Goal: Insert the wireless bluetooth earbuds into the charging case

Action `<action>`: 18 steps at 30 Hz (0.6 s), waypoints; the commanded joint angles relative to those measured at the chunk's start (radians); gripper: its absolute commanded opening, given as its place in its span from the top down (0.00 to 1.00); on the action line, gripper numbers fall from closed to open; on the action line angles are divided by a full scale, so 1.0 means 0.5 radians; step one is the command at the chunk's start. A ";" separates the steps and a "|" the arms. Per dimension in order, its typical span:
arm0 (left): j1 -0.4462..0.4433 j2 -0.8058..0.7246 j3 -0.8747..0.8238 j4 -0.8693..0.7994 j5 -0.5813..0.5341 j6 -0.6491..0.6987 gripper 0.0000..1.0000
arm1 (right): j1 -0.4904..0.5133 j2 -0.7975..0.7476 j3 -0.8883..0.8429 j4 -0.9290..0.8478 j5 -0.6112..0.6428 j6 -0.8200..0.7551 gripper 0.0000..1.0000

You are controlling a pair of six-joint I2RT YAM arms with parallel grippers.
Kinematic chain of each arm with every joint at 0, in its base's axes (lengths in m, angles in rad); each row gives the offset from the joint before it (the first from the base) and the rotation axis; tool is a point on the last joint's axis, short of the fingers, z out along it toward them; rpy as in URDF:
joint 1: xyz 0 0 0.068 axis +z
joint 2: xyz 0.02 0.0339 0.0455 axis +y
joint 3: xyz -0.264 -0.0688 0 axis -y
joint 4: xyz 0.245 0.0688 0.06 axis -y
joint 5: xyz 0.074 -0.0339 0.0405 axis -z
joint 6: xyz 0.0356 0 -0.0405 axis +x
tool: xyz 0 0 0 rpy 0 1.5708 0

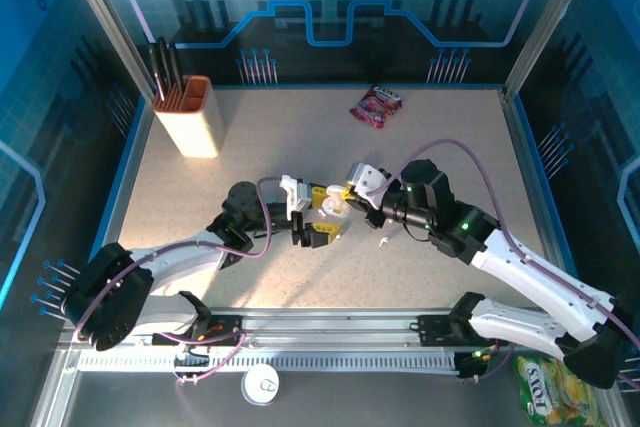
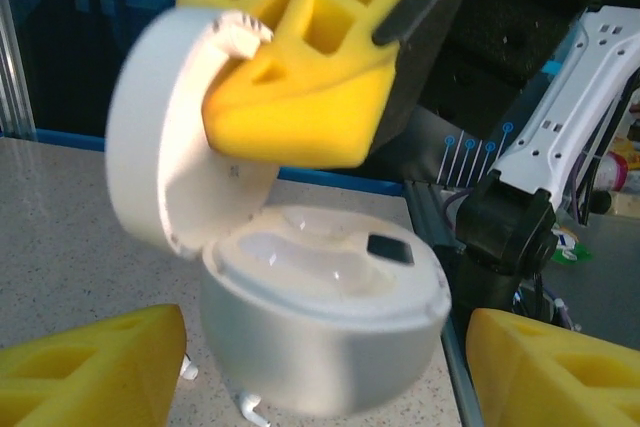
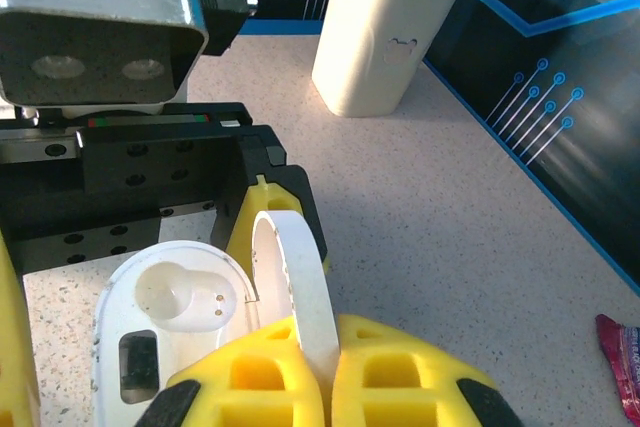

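**A:** What worries you most here?

**B:** The charging case (image 1: 332, 209) hangs above the tabletop (image 1: 440, 147) and is held by its lid (image 3: 300, 287) alone. If the right arm tugs up or sideways, the case could tip or skid, because nothing clamps it. A hard pull would also strain the hinge.

**A:** And if the lid is let go?

**B:** I think the case could fall, and its wells look empty. The right wrist view shows one bare well (image 3: 185, 297) with two contacts.

**A:** Where is the earbud?

**B:** A tiny white piece that I take for an earbud (image 1: 383, 241) lies on the tabletop beside the right arm's wrist. It is lower than the case and not touching it. It looks light, so an off-centre pinch could flick it away.

**A:** And the jaws?

**B:** The right jaws are closed on the lid, with a yellow pad (image 3: 270, 367) against each face. The left jaws stand open with a pad (image 2: 90, 367) on each side of the case body (image 2: 325, 332). They are close to it but, as far as I can see, not touching, and they hold nothing.

**A:** It looks crowded.

**B:** It is. Both sets of pads meet at the case, so a careless move by either arm could knock the other.
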 commanded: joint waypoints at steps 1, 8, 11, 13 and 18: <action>-0.004 0.020 0.014 0.114 -0.011 -0.035 0.30 | 0.027 0.017 0.009 0.049 0.046 -0.053 1.00; -0.005 0.023 0.015 0.119 0.023 -0.041 0.41 | 0.028 0.041 0.021 0.020 0.030 -0.063 1.00; -0.005 0.031 0.016 0.131 0.030 -0.049 0.45 | 0.028 0.048 0.022 0.020 0.024 -0.060 1.00; -0.004 0.035 0.015 0.136 0.034 -0.048 0.45 | 0.031 0.049 0.025 0.016 0.012 -0.060 1.00; -0.005 0.046 0.021 0.142 0.051 -0.056 0.54 | 0.029 0.054 0.028 0.006 -0.002 -0.055 1.00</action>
